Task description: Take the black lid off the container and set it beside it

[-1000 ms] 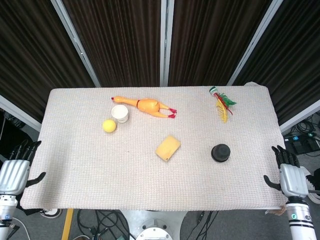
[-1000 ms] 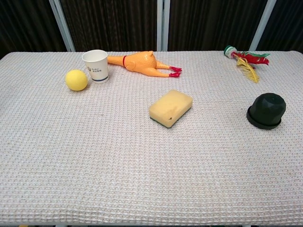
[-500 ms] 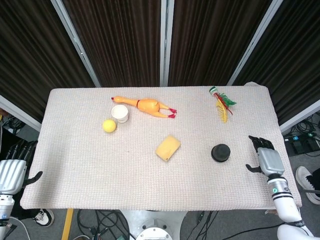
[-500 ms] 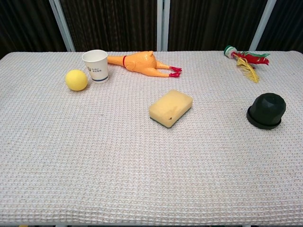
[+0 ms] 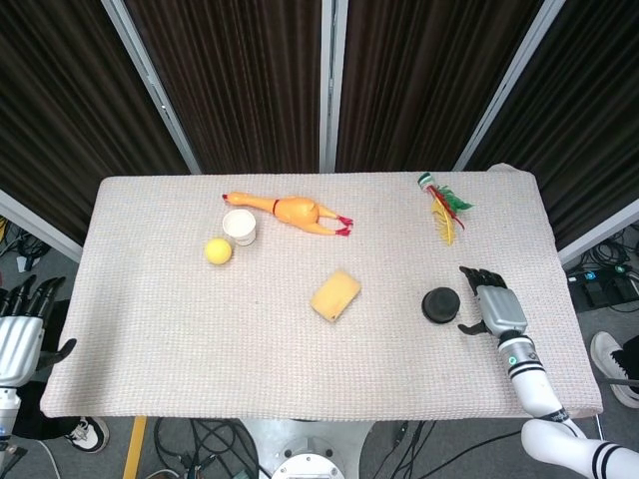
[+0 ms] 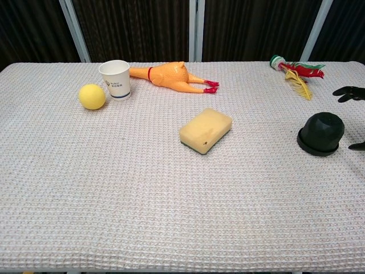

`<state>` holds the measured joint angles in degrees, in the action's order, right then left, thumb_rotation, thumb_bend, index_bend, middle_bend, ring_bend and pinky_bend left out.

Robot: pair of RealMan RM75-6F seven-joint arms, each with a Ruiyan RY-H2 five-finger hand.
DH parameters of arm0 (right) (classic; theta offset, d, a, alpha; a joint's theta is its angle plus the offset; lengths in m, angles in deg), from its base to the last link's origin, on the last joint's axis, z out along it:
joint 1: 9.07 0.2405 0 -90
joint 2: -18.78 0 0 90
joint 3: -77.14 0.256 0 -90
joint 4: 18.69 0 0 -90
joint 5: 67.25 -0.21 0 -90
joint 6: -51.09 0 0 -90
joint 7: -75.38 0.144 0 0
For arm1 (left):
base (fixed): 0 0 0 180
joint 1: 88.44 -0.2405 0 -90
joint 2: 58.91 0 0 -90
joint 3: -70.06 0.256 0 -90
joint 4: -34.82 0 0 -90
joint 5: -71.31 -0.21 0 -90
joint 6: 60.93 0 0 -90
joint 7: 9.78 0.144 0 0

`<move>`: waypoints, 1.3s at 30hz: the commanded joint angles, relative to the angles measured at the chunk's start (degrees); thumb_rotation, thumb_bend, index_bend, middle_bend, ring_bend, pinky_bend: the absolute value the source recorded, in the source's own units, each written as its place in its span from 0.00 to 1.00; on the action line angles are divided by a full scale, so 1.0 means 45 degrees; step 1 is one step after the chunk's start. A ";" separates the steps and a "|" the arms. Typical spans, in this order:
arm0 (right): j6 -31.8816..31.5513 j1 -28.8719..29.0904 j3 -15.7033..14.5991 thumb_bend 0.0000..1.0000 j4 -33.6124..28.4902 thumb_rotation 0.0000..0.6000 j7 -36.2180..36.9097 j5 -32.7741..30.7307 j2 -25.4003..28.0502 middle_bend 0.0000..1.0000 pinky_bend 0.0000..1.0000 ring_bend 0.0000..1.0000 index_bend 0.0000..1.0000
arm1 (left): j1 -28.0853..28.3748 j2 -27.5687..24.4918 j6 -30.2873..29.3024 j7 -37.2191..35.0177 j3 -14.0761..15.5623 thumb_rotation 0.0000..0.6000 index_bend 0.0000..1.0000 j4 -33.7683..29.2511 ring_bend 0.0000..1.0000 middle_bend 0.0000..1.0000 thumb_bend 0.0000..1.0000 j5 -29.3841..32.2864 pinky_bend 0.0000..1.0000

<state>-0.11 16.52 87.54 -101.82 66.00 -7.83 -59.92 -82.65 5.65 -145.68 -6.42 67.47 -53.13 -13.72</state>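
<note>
Since a second ago my right hand (image 5: 491, 305) has slid in from the table (image 5: 180, 329) edge and now hovers just beside the black lid (image 5: 440, 304), fingers spread, holding nothing. My left hand (image 5: 20, 334) hangs off the near-left corner, fingers apart, empty. Farther back lie the sponge (image 5: 335, 295), then the ball (image 5: 219, 250) and cup (image 5: 240, 226).

Dark pleated curtains (image 5: 250, 70) with pale metal posts (image 5: 150, 75) behind; cables (image 5: 200, 439) across the floor.

Black lid (image 6: 321, 133), yellow ball (image 6: 92, 96), orange chicken (image 6: 168, 76), white cup (image 6: 115, 79)
</note>
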 commanded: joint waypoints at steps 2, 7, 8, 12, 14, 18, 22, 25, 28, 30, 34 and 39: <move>0.0197 0.0197 -0.0020 0.04 0.0230 1.00 0.0233 0.0070 -0.0217 0.09 0.00 0.00 0.00 | -0.0017 0.0021 0.0019 -0.0055 0.0021 1.00 0.08 0.0072 0.00 0.10 0.19 0.0012 0.12; 0.0381 0.0458 -0.0182 0.04 0.0446 1.00 -0.0044 -0.0037 -0.0479 0.10 0.00 0.00 0.00 | -0.0028 0.0047 0.0052 -0.0179 0.0063 1.00 0.08 0.0160 0.00 0.10 0.19 -0.0017 0.12; 0.0385 0.0494 -0.0206 0.04 0.0469 1.00 -0.0125 -0.0089 -0.0523 0.10 0.00 0.00 0.00 | -0.0035 0.0044 0.0049 -0.0212 0.0072 1.00 0.08 0.0178 0.00 0.10 0.19 -0.0027 0.12; 0.0362 0.0618 -0.0259 0.04 0.0588 1.00 -0.0392 -0.0384 -0.0732 0.10 0.00 0.00 0.00 | -0.0066 0.0040 0.0041 -0.0338 0.0101 1.00 0.08 0.0264 0.00 0.10 0.19 -0.0043 0.12; 0.0377 0.0677 -0.0297 0.04 0.0645 1.00 -0.0520 -0.0495 -0.0811 0.10 0.00 0.00 0.00 | -0.0069 0.0047 0.0057 -0.0381 0.0108 1.00 0.08 0.0292 0.00 0.10 0.19 -0.0042 0.12; 0.0378 0.0776 -0.0400 0.05 0.0783 1.00 -0.0762 -0.0717 -0.1039 0.11 0.00 0.00 0.00 | -0.0090 0.0081 0.0059 -0.0439 0.0113 1.00 0.08 0.0370 0.00 0.10 0.19 -0.0019 0.12; 0.0392 0.0856 -0.0488 0.06 0.0868 1.00 -0.0892 -0.0800 -0.1186 0.11 0.00 0.00 0.00 | -0.0110 0.0108 0.0038 -0.0443 0.0096 1.00 0.08 0.0438 0.00 0.10 0.19 0.0015 0.12; 0.0354 0.0929 -0.0477 0.06 0.0933 1.00 -0.0969 -0.0878 -0.1288 0.10 0.00 0.00 0.00 | -0.0128 0.0112 0.0025 -0.0467 0.0094 1.00 0.08 0.0474 0.00 0.10 0.19 0.0026 0.12; 0.0357 0.1011 -0.0455 0.06 0.0991 1.00 -0.1016 -0.0953 -0.1365 0.10 0.00 0.00 0.00 | -0.0146 0.0113 0.0009 -0.0484 0.0094 1.00 0.08 0.0499 0.00 0.10 0.19 0.0034 0.12; 0.0335 0.1045 -0.0448 0.06 0.1019 1.00 -0.1038 -0.0985 -0.1420 0.11 0.00 0.00 0.00 | -0.0152 0.0117 0.0002 -0.0501 0.0091 1.00 0.08 0.0506 0.00 0.10 0.19 0.0034 0.12; 0.0170 0.1067 -0.0486 0.08 0.1111 1.00 -0.1141 -0.1015 -0.1595 0.14 0.00 0.00 0.00 | -0.0141 0.0128 0.0031 -0.0525 0.0085 1.00 0.08 0.0513 0.00 0.10 0.19 0.0037 0.12; 0.0020 0.1067 -0.0511 0.09 0.1247 1.00 -0.1215 -0.1059 -0.1756 0.19 0.00 0.00 0.00 | -0.0156 0.0148 0.0069 -0.0572 0.0124 1.00 0.08 0.0580 0.00 0.10 0.19 0.0027 0.12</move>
<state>0.00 21.32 85.24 -96.21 60.56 -12.59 -67.81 -83.35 6.31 -145.38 -9.00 68.02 -50.52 -13.60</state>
